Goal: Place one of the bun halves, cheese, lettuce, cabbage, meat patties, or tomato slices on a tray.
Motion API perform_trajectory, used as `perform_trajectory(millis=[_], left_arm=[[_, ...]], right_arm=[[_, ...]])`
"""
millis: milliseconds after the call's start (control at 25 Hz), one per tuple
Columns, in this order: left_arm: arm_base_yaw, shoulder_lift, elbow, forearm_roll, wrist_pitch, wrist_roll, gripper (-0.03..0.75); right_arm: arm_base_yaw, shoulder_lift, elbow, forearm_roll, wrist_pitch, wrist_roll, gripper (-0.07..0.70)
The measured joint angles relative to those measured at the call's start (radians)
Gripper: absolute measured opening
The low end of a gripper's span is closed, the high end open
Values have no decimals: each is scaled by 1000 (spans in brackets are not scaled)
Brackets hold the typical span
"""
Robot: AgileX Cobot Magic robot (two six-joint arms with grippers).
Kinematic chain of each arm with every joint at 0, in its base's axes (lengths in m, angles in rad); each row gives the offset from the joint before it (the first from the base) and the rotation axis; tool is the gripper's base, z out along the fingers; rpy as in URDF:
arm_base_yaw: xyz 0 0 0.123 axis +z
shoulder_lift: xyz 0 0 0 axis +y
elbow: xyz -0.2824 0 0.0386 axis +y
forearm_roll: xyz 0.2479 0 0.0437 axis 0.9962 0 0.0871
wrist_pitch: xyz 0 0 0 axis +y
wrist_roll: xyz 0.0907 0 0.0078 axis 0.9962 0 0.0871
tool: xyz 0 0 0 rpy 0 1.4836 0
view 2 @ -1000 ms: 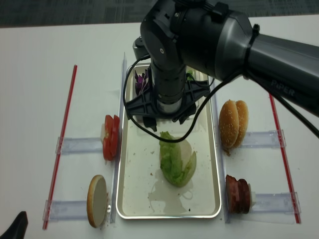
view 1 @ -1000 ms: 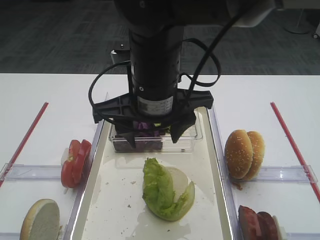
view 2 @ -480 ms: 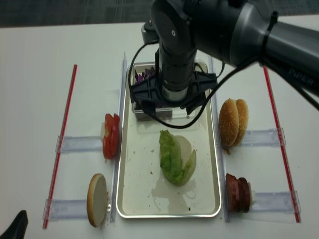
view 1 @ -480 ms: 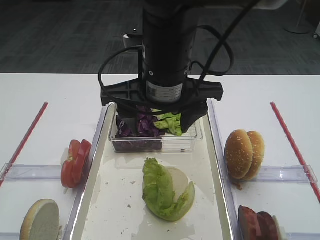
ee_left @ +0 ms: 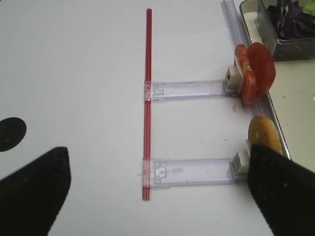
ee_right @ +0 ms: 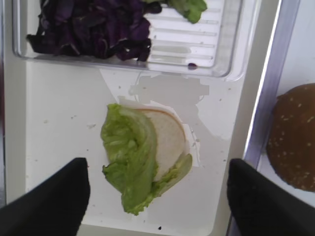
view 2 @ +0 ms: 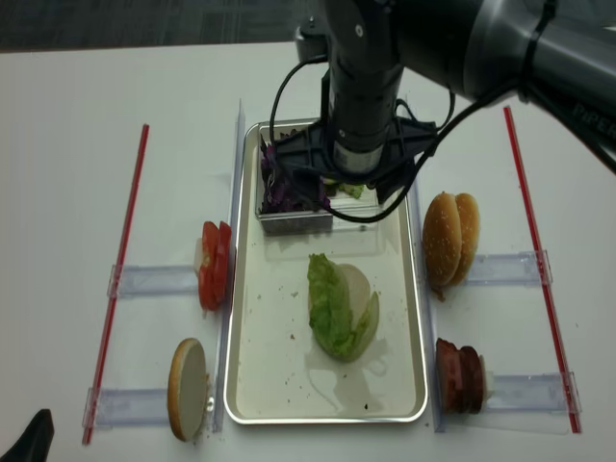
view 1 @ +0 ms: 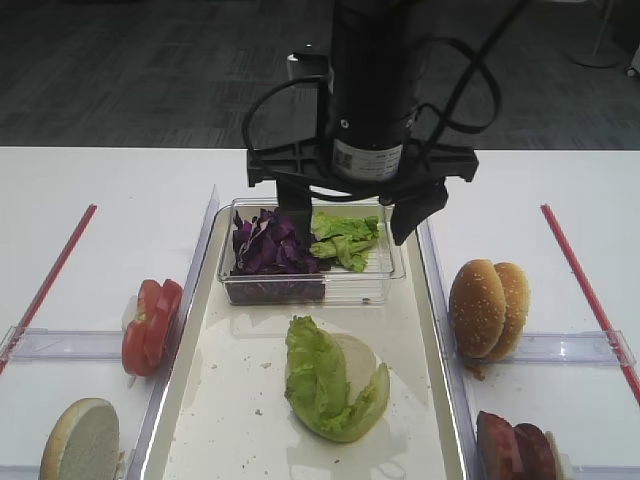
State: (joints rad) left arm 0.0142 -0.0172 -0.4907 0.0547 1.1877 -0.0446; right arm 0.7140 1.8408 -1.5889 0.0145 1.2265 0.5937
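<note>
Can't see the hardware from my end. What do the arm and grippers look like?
The right arm is a thick, rounded dark grey-black body with pale lettering near its far end. Its wrist is a black cylinder bearing a white label, with looping black cables alongside. The right gripper has a black crossbar and two blunt black fingers. Of the left gripper, only blurred black fingers show.

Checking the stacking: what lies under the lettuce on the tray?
A pale bun half shows beneath the lettuce on the tray; its covered left part is hidden.
</note>
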Motion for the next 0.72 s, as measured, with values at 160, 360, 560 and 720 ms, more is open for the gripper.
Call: perform_trajectory(millis=[160,360,560,720], left_arm=[[0,0,0,0,0,0,671],[0,0,0,0,0,0,671],[0,0,0,0,0,0,671],[0,0,0,0,0,0,671]], right_arm=[[-66,0,0,4,0,-57,594],[-186,0,0,4,0,-146,594],[-339,0,0,6,0,-251,594],[-477,0,0,6,0,-329,594]])
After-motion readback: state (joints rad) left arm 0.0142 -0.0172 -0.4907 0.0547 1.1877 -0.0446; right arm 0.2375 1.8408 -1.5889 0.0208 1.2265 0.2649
